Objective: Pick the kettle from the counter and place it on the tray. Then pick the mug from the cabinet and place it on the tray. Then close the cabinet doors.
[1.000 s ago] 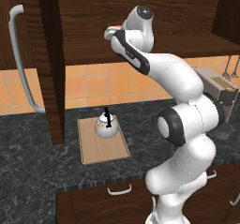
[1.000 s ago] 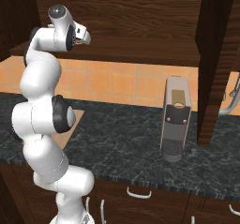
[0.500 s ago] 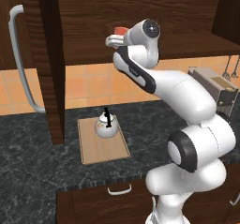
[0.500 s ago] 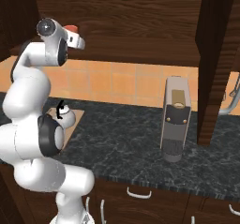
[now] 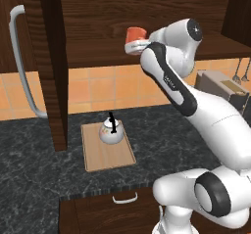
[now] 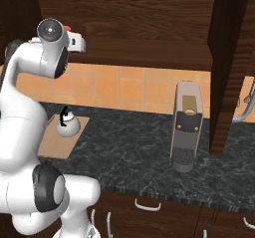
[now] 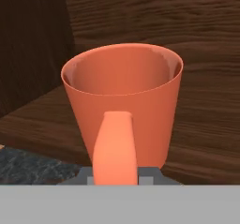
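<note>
Here the claw [image 5: 133, 46] pinches the mug [image 5: 135, 36] by its handle at the cabinet [image 5: 122, 17] shelf; the kettle [image 5: 111, 131] sits on the tray [image 5: 108, 154].

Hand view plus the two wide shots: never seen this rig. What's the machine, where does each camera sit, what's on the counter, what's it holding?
It is a rendered kitchen. The machine is a white robot arm on a driving base, with a two-finger gripper.

Two cameras ride on the base behind the arm, one to its left and one to its right; both look forward and down at the same scene. The third sits on the hand and looks along the fingers.

On the dark stone counter lies a light wooden tray with a small white kettle already on it. A grey boxy appliance stands further right.

The gripper is up at the open wall cabinet, closed on the handle of an orange mug. Whether the mug has left the shelf I cannot tell. The cabinet door stands open.
</note>
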Controlling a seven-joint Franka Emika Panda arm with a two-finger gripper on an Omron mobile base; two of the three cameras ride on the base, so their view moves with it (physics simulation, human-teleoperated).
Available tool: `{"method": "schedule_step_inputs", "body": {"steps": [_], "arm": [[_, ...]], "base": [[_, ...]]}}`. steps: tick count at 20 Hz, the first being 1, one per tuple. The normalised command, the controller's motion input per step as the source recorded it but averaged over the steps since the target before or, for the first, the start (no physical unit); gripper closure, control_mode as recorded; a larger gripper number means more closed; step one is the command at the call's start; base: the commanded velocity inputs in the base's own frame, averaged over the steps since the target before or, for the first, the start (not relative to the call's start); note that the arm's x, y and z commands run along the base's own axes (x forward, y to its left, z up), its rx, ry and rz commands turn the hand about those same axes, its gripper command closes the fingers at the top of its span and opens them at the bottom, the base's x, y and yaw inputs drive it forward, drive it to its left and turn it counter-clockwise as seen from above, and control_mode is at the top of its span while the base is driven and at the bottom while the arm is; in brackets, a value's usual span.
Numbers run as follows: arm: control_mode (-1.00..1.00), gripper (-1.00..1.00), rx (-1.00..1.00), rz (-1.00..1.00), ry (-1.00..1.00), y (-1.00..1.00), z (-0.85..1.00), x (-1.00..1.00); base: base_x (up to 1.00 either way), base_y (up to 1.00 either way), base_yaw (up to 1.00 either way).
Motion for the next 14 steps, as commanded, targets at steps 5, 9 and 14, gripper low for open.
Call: {"method": "schedule_step_inputs", "body": {"steps": [5,9,14], "arm": [[-1.00,1.00,0.01,0.05,0.05,-0.01,-0.08,-0.29],[-1.00,1.00,0.00,0.44,0.16,0.05,-0.78,-0.90],[-1.00,1.00,-0.02,0.63,0.13,0.14,-0.93,-0.68]], "base": [[0.00,0.00,0.00],[0.00,0.00,0.00],[0.00,0.00,0.00]]}}
